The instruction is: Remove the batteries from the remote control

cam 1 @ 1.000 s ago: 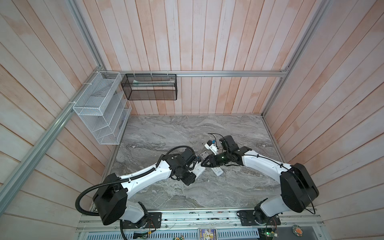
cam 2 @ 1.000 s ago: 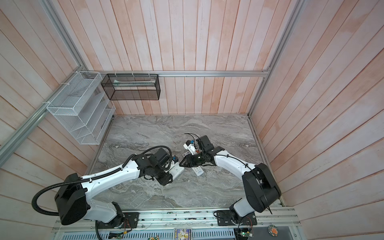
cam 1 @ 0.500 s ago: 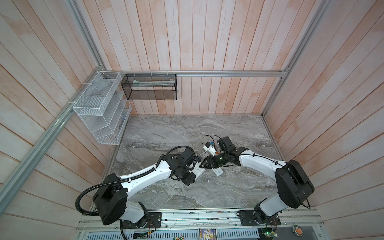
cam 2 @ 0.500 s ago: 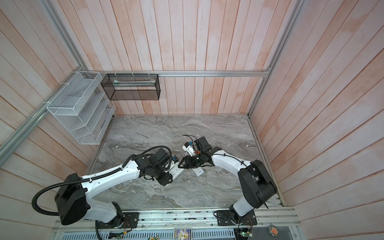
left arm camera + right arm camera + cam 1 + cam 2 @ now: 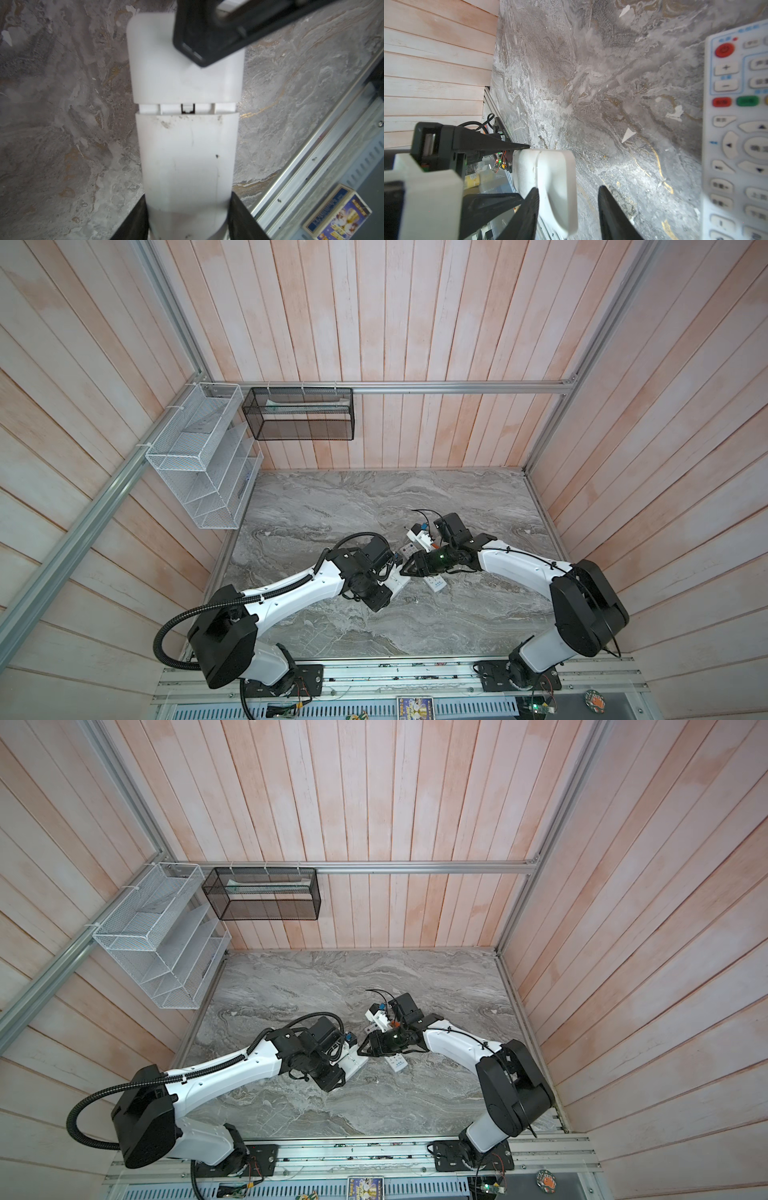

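Over veined marble [image 5: 332, 506] | left tool [image 5: 188, 197] clamps smooth white remote [image 5: 187, 155] | right tool [image 5: 568, 188] agape

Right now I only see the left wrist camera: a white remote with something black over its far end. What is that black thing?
Observer: It is the right pincer, meeting the white remote from the side opposite the left pincer, which holds it.
Operator: Is it clamped on the remote?
Observer: No. In the right wrist view its jaws stand apart: one finger is at the remote's end, the other is clear of it.
Operator: Anything else close by?
Observer: A second remote lies button side up on the marble table, apart from the held one.
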